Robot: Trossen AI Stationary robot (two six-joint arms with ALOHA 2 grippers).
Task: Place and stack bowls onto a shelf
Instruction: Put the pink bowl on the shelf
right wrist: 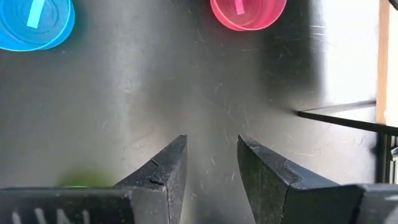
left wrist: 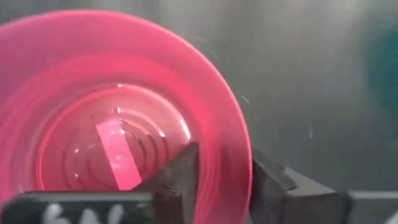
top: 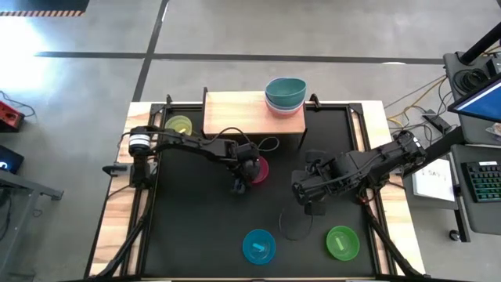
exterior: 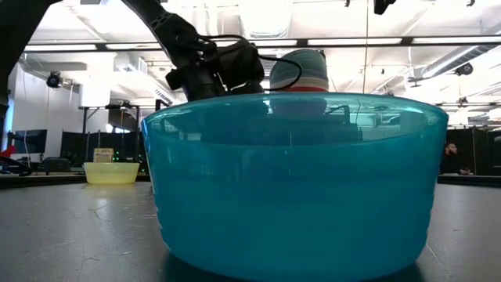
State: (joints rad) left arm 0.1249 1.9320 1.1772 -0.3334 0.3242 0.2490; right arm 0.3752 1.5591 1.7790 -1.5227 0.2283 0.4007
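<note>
Blue bowl (exterior: 293, 184) fills my low view. I've got the left gripper (left wrist: 221, 180) open astride the magenta bowl's (top: 257, 169) rim, mid-table before the shelf (top: 235, 111) — next I clamp and lift it onto the stack (top: 284, 95). Right gripper (right wrist: 211, 163) hovers open — empty, near the green bowl (top: 342, 242).

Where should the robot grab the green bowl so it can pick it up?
The green bowl sits upright and open on the black table. Best pinch its thin rim from above, one finger inside, one outside. The left claw is set to grip the magenta bowl that way.
</note>
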